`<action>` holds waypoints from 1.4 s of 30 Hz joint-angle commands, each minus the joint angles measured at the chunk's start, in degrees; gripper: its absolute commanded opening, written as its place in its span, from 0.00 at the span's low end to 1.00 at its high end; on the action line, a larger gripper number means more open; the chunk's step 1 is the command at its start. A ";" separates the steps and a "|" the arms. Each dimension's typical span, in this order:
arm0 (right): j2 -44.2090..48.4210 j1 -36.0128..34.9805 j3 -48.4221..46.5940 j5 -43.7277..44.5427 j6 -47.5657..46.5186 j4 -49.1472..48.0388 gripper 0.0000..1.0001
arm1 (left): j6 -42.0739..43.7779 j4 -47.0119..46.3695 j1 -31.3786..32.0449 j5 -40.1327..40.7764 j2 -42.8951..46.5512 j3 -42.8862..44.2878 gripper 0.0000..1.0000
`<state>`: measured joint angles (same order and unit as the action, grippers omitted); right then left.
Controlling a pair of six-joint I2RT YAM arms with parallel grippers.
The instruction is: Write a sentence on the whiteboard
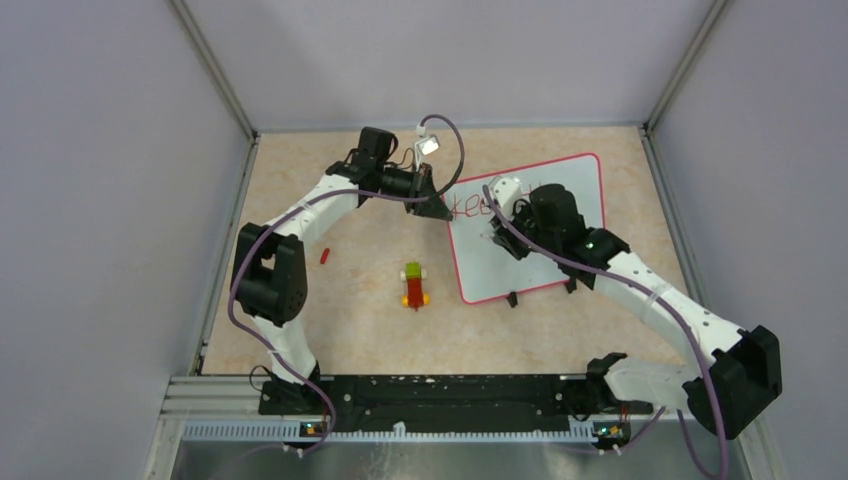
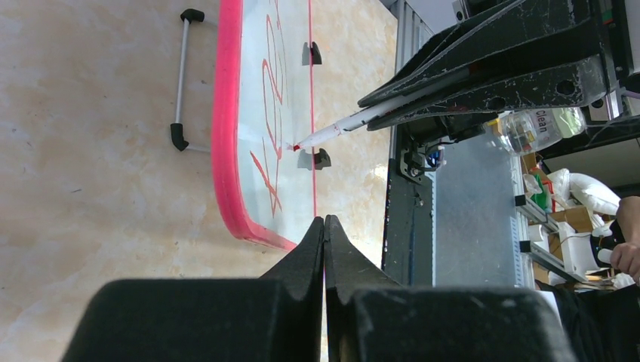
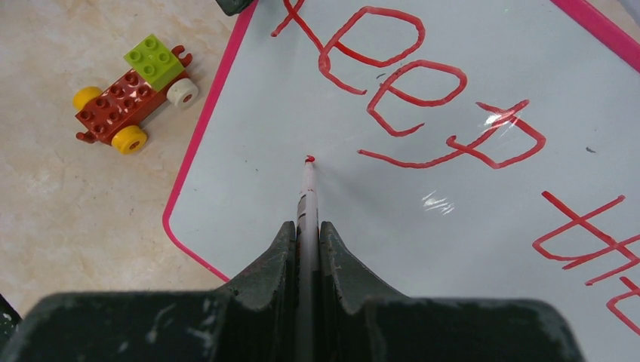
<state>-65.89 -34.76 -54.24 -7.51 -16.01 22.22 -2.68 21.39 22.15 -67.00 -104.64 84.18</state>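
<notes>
The whiteboard [image 1: 560, 215] stands tilted on the table at centre right, with a red-pink rim and red handwriting on its upper left part. My right gripper [image 1: 499, 236] is over the board and shut on a white marker [image 3: 307, 192]. The marker's red tip touches the board below the written letters. My left gripper [image 1: 436, 209] is shut and empty, its tips at the board's far left corner. In the left wrist view the shut fingertips [image 2: 324, 224] sit just past the board's rim [image 2: 226, 136], and the marker [image 2: 336, 133] meets the board.
A toy car of red, green and yellow bricks [image 1: 414, 285] stands left of the board and shows in the right wrist view [image 3: 136, 94]. A small red cap [image 1: 324, 256] lies further left. A thin metal bar with black ends [image 2: 180, 83] lies beside the board. Grey walls enclose the table.
</notes>
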 commanded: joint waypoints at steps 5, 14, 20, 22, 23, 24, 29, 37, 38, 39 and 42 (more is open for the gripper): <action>-1.90 -0.70 -3.36 -1.04 -0.34 -1.33 0.00 | 0.92 -1.88 0.18 -0.56 0.07 -0.15 0.00; -1.88 -2.00 -2.00 -1.62 -1.53 -0.22 0.00 | 1.01 -1.81 0.20 -0.52 0.05 -0.33 0.00; -1.42 -2.21 0.20 -1.01 -2.05 0.56 0.00 | 1.26 -1.79 0.19 -0.43 0.40 -0.41 0.00; -1.06 -2.24 0.83 -0.57 -2.26 0.89 0.00 | 1.27 -1.74 0.25 -0.28 0.40 -0.40 0.00; -0.87 -2.24 1.16 -0.44 -2.39 1.11 0.00 | 1.34 -1.78 0.21 -0.26 0.40 -0.42 0.00; -0.64 -2.24 1.49 -0.25 -2.52 1.30 0.00 | 1.36 -1.79 0.18 -0.35 0.40 -0.42 0.00; 0.00 -2.62 3.78 -0.81 -3.00 1.96 0.00 | 1.40 -1.71 0.20 -0.28 0.32 -0.42 0.00; -1.88 -5.00 4.35 -1.53 -3.46 1.95 0.00 | 1.27 -1.70 0.26 -0.15 0.14 -0.36 0.00; -2.24 -5.35 4.08 -1.66 -3.50 1.90 0.00 | 1.34 -1.74 0.30 -0.17 0.14 -0.44 0.00; -2.43 -5.66 3.69 -1.82 -3.50 1.99 0.00 | 1.36 -1.75 0.34 -0.21 0.14 -0.42 0.00; -2.58 -6.01 1.97 -3.72 -3.31 2.45 0.00 | 1.36 -1.70 0.35 -0.21 0.14 -0.48 0.00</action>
<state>-67.77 -39.81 -49.84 -10.04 -18.48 25.12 -2.33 21.37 22.20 -66.61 -104.64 83.88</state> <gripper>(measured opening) 0.099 0.003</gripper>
